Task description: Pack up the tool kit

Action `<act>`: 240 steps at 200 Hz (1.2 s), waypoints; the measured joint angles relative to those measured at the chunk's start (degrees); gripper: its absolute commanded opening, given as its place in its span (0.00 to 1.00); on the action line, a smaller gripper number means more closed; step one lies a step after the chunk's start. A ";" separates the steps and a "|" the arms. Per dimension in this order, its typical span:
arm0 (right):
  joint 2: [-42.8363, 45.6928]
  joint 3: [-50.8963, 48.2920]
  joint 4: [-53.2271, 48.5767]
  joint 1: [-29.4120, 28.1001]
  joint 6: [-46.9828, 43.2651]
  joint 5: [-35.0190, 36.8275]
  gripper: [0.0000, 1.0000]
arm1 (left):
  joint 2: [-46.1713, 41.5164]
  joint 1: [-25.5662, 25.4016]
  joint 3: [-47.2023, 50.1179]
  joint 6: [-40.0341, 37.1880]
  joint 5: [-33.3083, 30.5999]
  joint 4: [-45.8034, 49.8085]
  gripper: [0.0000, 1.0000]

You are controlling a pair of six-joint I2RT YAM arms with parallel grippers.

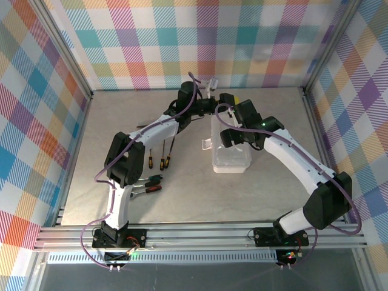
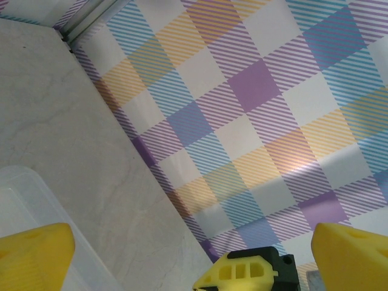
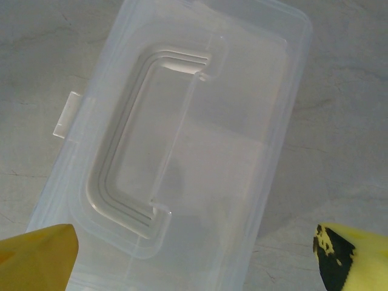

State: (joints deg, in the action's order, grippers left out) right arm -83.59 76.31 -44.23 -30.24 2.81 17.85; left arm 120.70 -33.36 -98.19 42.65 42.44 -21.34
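The tool kit's clear plastic case [image 1: 232,162] lies at mid table with its lid down; the white handle [image 3: 124,151] rests flat in the lid. My right gripper [image 3: 194,236] hovers open above the lid [image 3: 242,121], nothing between its yellow fingers [image 3: 42,254]. My left gripper [image 2: 191,239] is open and empty too, facing the right wall across the case's far end; a corner of the case [image 2: 27,206] shows at its lower left. Both grippers, left [image 1: 208,90] and right [image 1: 230,100], sit close together. Three screwdrivers [image 1: 156,159] and pliers with green [image 1: 153,179] and red [image 1: 151,188] handles lie left of the case.
The checked right wall [image 2: 254,109] stands some way in front of the left gripper. The right gripper's yellow finger [image 2: 245,271] reaches into the left wrist view. A latch tab [image 3: 63,115] juts from the case's side. Open table [image 1: 182,200] lies in front of the case.
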 measured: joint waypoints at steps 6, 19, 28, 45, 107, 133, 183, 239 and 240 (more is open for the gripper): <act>0.00 0.00 0.00 0.00 0.00 -0.04 0.99 | 0.00 0.00 0.02 -0.02 0.00 0.02 1.00; 0.07 -0.07 0.13 0.04 0.00 -0.52 0.99 | -0.02 0.02 0.46 -0.37 -0.04 0.11 1.00; 0.22 -0.33 0.22 0.33 0.11 -1.18 0.99 | -0.24 0.17 1.31 -0.70 -0.24 0.22 1.00; 1.53 -2.69 1.49 1.88 0.61 -4.31 0.99 | -1.77 0.90 4.96 -2.29 -0.92 1.09 1.00; 0.55 -6.32 6.25 14.53 1.33 -17.05 0.99 | -8.72 3.17 18.78 -11.19 -5.70 12.50 1.00; -4.13 -4.57 7.34 15.47 1.16 -21.27 0.99 | -10.69 3.52 21.46 -13.29 -7.26 14.49 1.00; -9.55 -1.18 8.24 16.00 0.98 -26.99 0.99 | -11.30 3.52 23.08 -14.49 -8.04 16.02 1.00; -12.87 0.20 8.13 16.04 0.98 -27.93 0.99 | -11.30 3.52 23.06 -15.08 -8.04 16.74 1.00; -12.94 0.20 8.11 16.04 0.98 -27.93 0.99 | -11.30 3.52 23.06 -15.10 -8.04 16.74 1.00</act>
State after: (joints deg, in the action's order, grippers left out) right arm -96.53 76.51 -36.12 -14.20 3.79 -10.09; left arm 109.40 -29.85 -75.13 27.55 34.39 -4.60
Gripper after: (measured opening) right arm 0.990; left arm 0.996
